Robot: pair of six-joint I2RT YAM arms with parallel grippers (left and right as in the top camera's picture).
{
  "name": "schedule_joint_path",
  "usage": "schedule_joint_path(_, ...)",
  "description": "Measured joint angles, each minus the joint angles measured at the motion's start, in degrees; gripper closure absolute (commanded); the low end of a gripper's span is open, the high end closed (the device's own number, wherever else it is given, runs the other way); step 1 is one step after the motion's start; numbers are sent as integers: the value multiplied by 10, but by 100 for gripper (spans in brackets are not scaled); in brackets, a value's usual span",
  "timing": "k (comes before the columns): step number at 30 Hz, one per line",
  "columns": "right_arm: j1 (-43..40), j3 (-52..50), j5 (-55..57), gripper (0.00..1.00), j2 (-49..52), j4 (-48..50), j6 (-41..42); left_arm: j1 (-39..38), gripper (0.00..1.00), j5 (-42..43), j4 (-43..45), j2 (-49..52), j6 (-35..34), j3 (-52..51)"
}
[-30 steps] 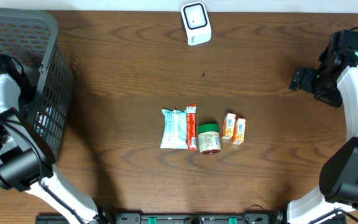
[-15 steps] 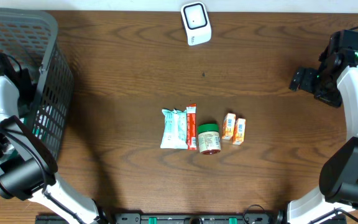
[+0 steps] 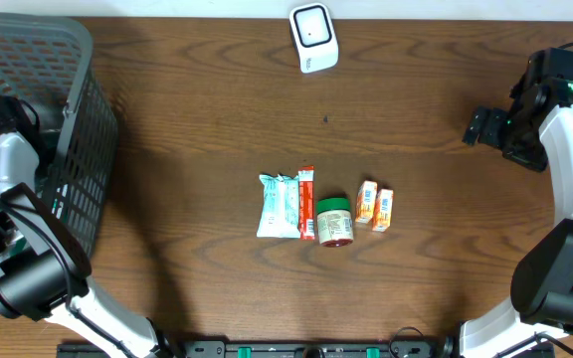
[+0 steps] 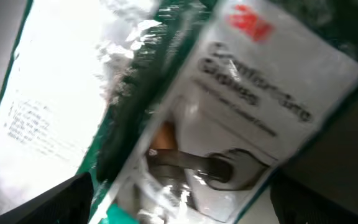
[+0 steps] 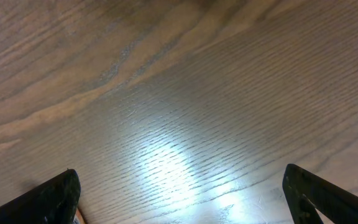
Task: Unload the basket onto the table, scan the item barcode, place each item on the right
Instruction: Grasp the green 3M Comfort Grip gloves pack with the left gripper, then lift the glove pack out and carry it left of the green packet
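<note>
— Where is the packet point(image 4: 229, 106) found?
— In the basket point(image 3: 78, 60), far left of the jar point(image 3: 333, 221). It is seen just beneath the left pincer point(image 4: 180, 179), whose jaws are spread wide, with nothing gripped.
— And the scanner point(image 3: 312, 38)?
— It is set on the counter point(image 3: 197, 119), well beyond the jar. The right pincer point(image 5: 180, 171) is held open, far right of the jar.

A white scanner point(image 3: 313, 37) sits face-up near the far edge of the dark wooden worktop. Well apart from it, mid-worktop, the items lie in a close row: a pale blue packet point(image 3: 278, 205) touching a slim red bar point(image 3: 307, 202), a green-lidded jar point(image 3: 333, 221) just beside it, then two small orange-and-white boxes point(image 3: 375, 206) side by side. A clear, green-edged 3M package point(image 4: 229, 106), tilted and blurred, fills the left wrist view.
</note>
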Motion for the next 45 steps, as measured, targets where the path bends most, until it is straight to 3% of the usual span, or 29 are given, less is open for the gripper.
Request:
schedule_joint_path(3,0,0,0,1,0,0,0,14,21,-9,3,1,-21,0)
schedule_joint_path(9,0,0,0,1,0,0,0,62,48,-9,5,4,-53,-2)
schedule_joint_path(12,0,0,0,1,0,0,0,79,87,18,13,5,-61,-3)
schedule_joint_path(13,0,0,0,1,0,0,0,83,93,25,16,5,-62,-3)
schedule_joint_path(20,0,0,0,1,0,0,0,98,93,83,-3,5,-65,10)
schedule_joint_path(26,0,0,0,1,0,0,0,83,93,153,-27,-44,-116,19)
schedule_joint_path(37,0,0,0,1,0,0,0,75,93,186,6,-450,-222,59)
schedule_joint_path(45,0,0,0,1,0,0,0,-15,93,188,-31,-622,-245,60)
